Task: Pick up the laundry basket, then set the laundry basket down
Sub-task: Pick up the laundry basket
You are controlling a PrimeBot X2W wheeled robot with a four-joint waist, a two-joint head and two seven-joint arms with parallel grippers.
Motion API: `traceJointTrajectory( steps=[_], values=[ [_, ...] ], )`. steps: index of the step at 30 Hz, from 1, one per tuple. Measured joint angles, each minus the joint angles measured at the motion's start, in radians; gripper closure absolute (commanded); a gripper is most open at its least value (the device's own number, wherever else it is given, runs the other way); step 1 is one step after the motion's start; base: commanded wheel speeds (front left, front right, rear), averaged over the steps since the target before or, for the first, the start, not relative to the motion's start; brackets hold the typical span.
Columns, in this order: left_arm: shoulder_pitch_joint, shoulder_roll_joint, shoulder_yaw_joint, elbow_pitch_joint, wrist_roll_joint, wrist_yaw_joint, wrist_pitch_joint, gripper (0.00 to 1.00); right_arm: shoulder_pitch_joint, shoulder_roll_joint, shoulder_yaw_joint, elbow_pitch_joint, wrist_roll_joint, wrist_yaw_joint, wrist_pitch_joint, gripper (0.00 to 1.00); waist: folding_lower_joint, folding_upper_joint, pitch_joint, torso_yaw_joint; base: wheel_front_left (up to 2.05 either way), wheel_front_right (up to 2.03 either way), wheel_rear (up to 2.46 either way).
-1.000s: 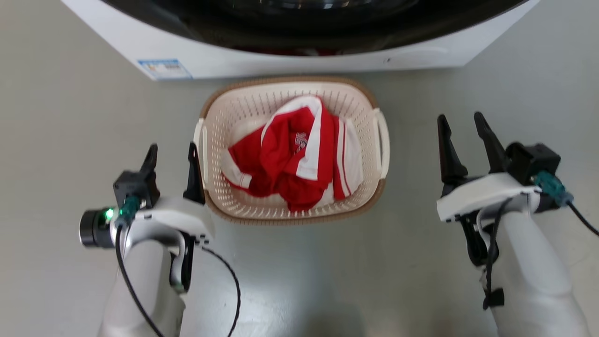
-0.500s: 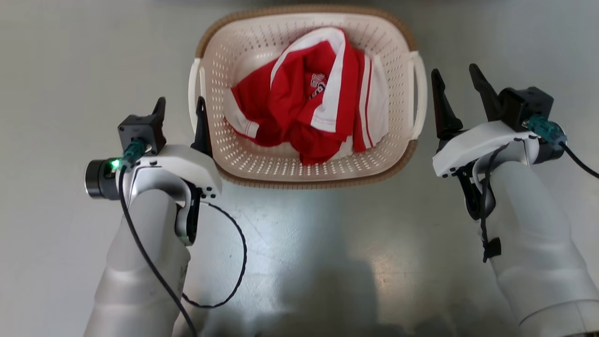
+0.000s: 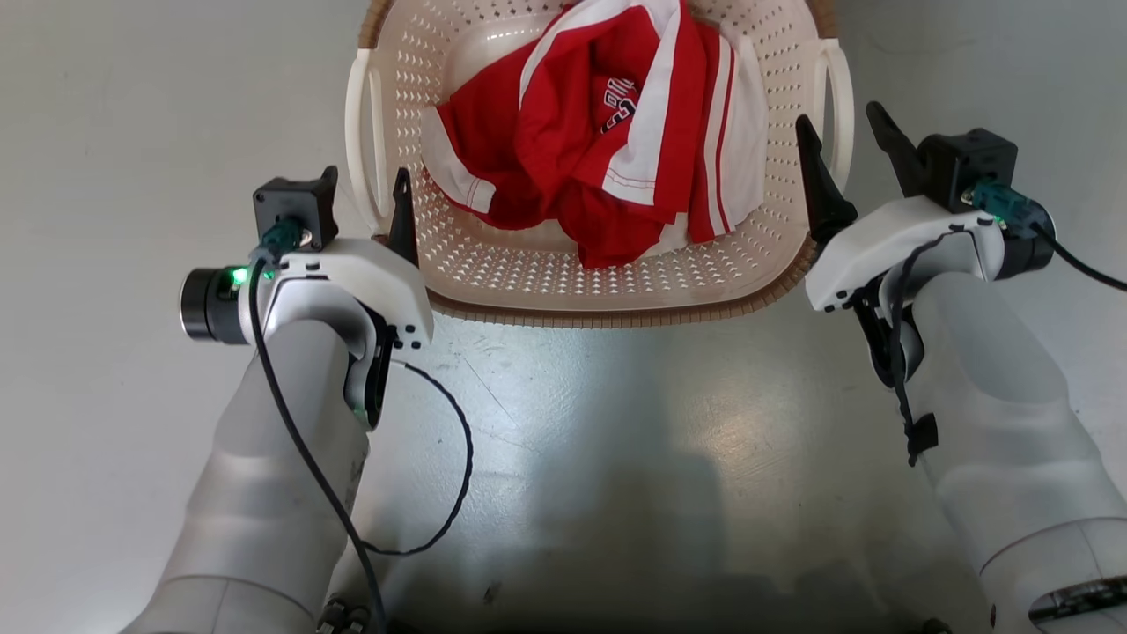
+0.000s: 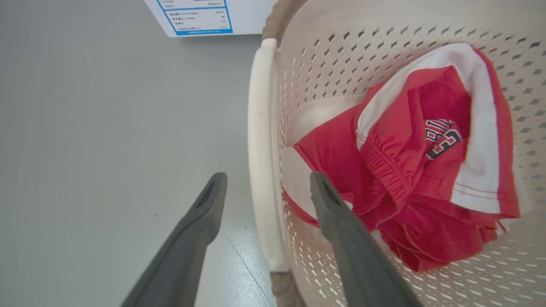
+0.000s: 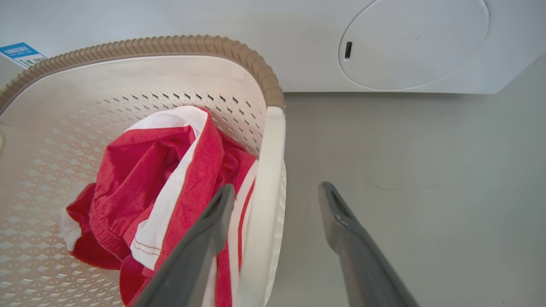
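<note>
Glossy grey floor [image 3: 616, 440] carries a smooth white washer [image 5: 384, 42] and, just before it, the laundry basket [image 3: 528, 273]: cream perforated plastic, rounded-rectangular, with a ribbed brown rim. A crumpled red and white garment [image 3: 572, 158] lies inside. The left gripper [image 4: 268, 181] is spread wide astride the white left handle [image 4: 260, 128], 1 finger inside the basket and 1 outside; the right gripper [image 5: 277, 187] likewise straddles the right handle [image 5: 266, 238]
</note>
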Motion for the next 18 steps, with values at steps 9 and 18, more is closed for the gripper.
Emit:
traceJointTrajectory(
  steps=[9,18],
  values=[
    [-0.077,-0.002,-0.04,0.103,-0.026,-0.008,0.0,0.0,-0.05,-0.003,0.06,0.044,0.042,0.0,0.0,0.0,0.0,0.0,0.028,0.002,0.0,0.0,0.0],
    [-0.11,-0.003,-0.084,0.133,-0.044,-0.013,0.0,0.55,-0.073,-0.004,0.084,0.104,0.071,0.0,0.0,0.58,0.0,0.0,0.037,0.009,0.0,0.0,0.0]
  ],
)
